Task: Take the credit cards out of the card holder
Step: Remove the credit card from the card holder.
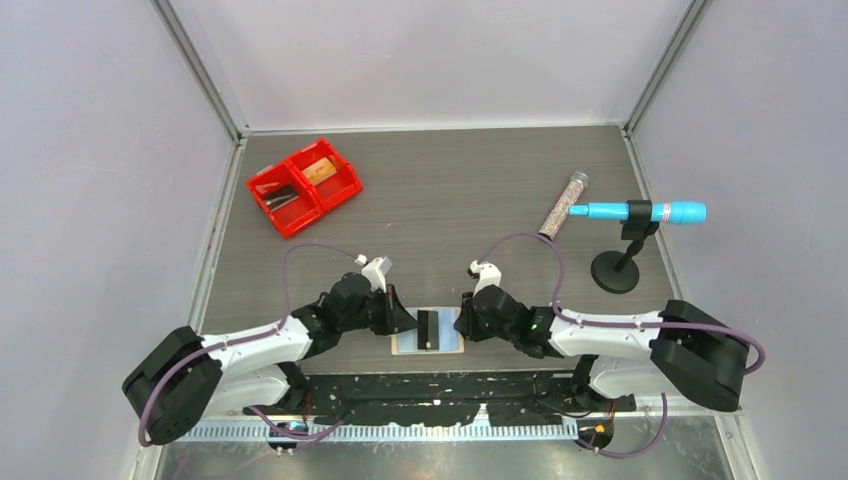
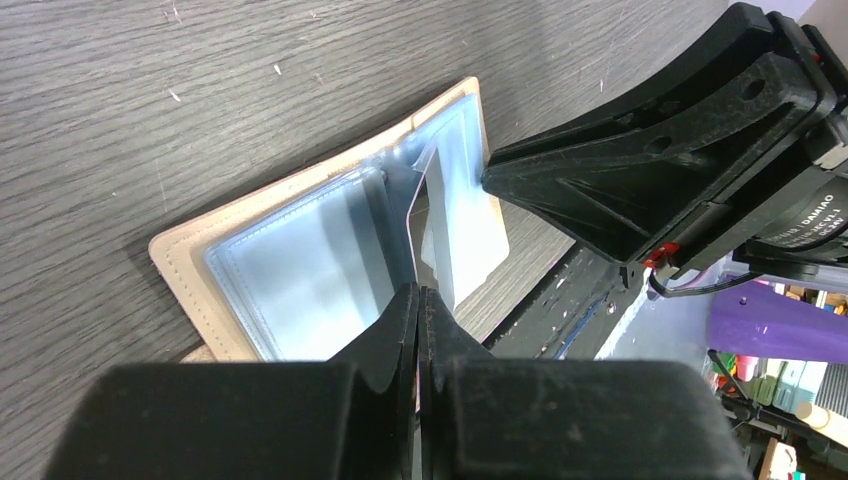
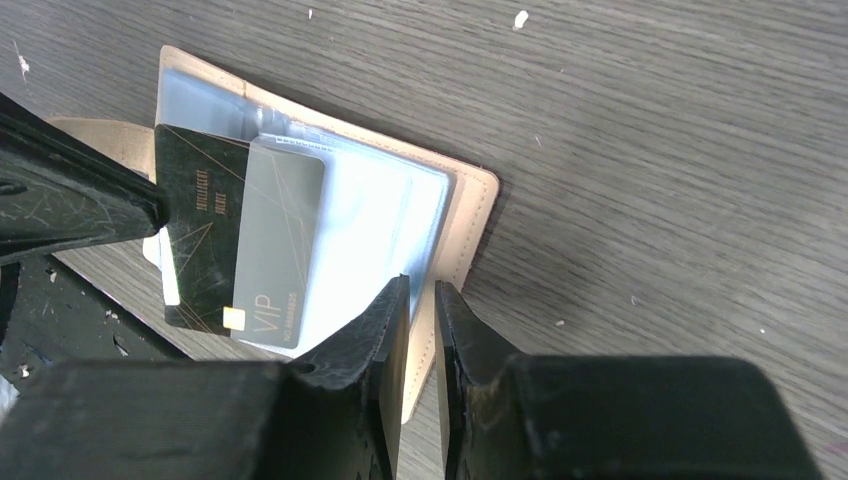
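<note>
The tan card holder [image 1: 447,344] lies spread open near the table's front edge, its blue-grey sleeves up [image 2: 290,270]. My left gripper [image 2: 418,298] is shut on the edge of a dark credit card [image 3: 200,240], which sticks partly out of a middle sleeve. In the top view this card [image 1: 429,328] stands between both grippers. The card's part marked VIP [image 3: 275,250] sits in a clear sleeve. My right gripper [image 3: 421,295] is slightly open at the holder's tan right-hand edge [image 3: 470,200]. The left gripper [image 1: 412,322] and the right gripper [image 1: 463,325] face each other across the holder.
A red two-compartment bin [image 1: 304,186] with items in it sits at the back left. A clear tube of speckled grains [image 1: 563,207] and a blue pen-like tool [image 1: 640,212] on a black stand [image 1: 614,272] are at the right. A black strip [image 1: 440,385] runs along the front edge.
</note>
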